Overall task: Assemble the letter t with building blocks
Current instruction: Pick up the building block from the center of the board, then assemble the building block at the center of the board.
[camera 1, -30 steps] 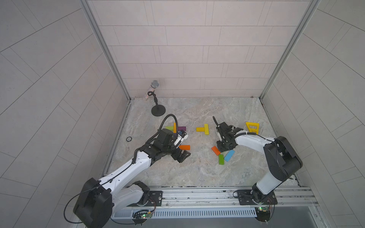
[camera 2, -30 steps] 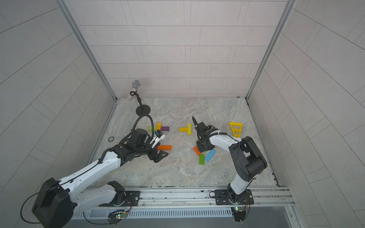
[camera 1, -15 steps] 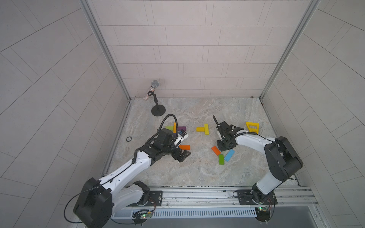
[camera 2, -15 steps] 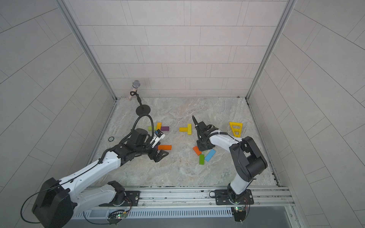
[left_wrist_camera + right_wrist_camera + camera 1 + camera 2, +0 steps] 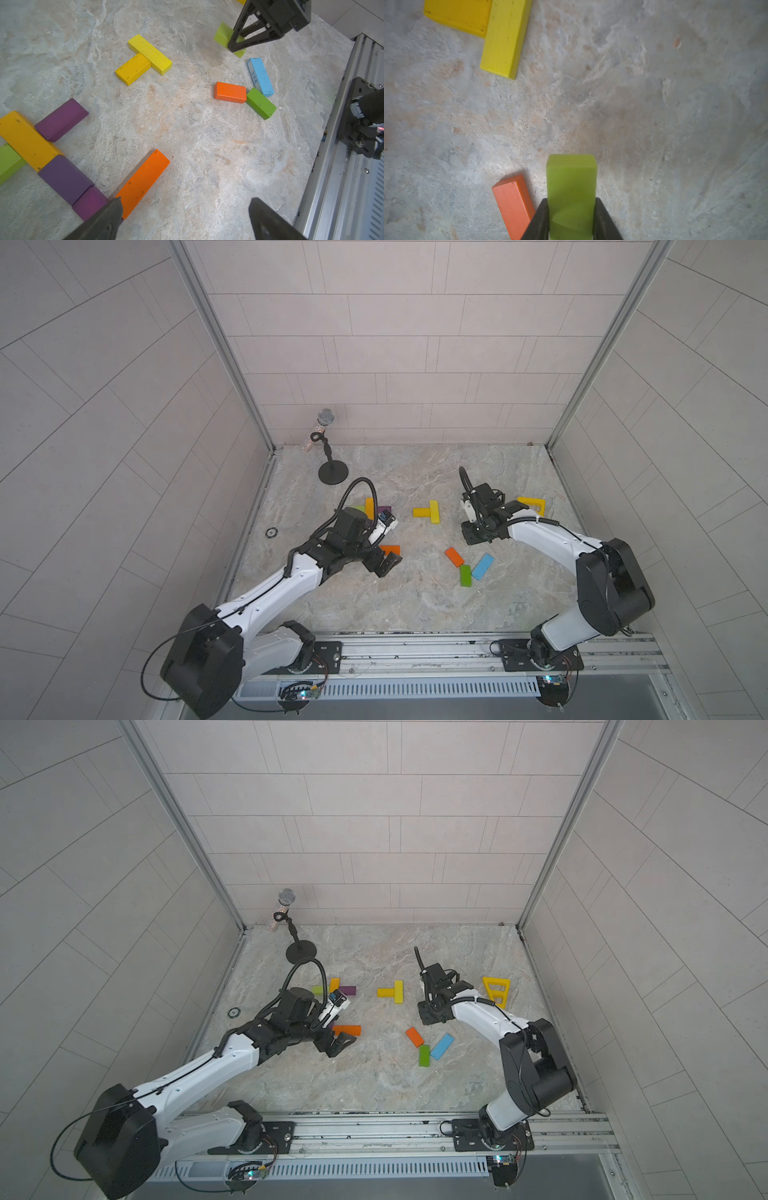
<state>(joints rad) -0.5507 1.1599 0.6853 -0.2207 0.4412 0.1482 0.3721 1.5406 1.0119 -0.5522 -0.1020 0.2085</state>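
Your right gripper clamps lime block across its width, ready for carrying, between yellow T at table centre and right edge. Your left gripper: jaws apart, empty, beside orange block.

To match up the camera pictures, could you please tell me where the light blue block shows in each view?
Both top views: the light blue block lies flat, right of centre, beside the dark green block.
Left wrist: it lies next to the dark green block and the short orange block.
Right wrist: not in it.
Shared landmark: the yellow T, seen at least in part in all four views.
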